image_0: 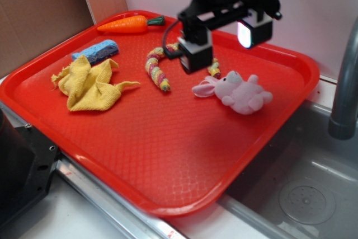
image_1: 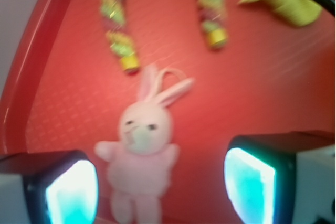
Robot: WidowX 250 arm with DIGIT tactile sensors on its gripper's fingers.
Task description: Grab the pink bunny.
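Observation:
The pink bunny (image_0: 238, 92) lies on its back on the red tray (image_0: 168, 166), toward the tray's right side. My gripper (image_0: 224, 43) hangs above and just behind it, open, with glowing pads. In the wrist view the pink bunny (image_1: 143, 156) lies between my two fingers, nearer the left pad (image_1: 71, 192) than the right pad (image_1: 249, 184). Its ears point toward the rope toy. Nothing is held; the gripper (image_1: 160, 190) is above the bunny and apart from it.
A curved pink-yellow-green rope toy (image_0: 158, 68) lies just behind the bunny. A yellow cloth (image_0: 89, 85), a blue sponge (image_0: 98, 50) and an orange toy carrot (image_0: 130, 23) sit at the tray's left and back. A sink (image_0: 302, 194) and grey faucet (image_0: 344, 82) are at right.

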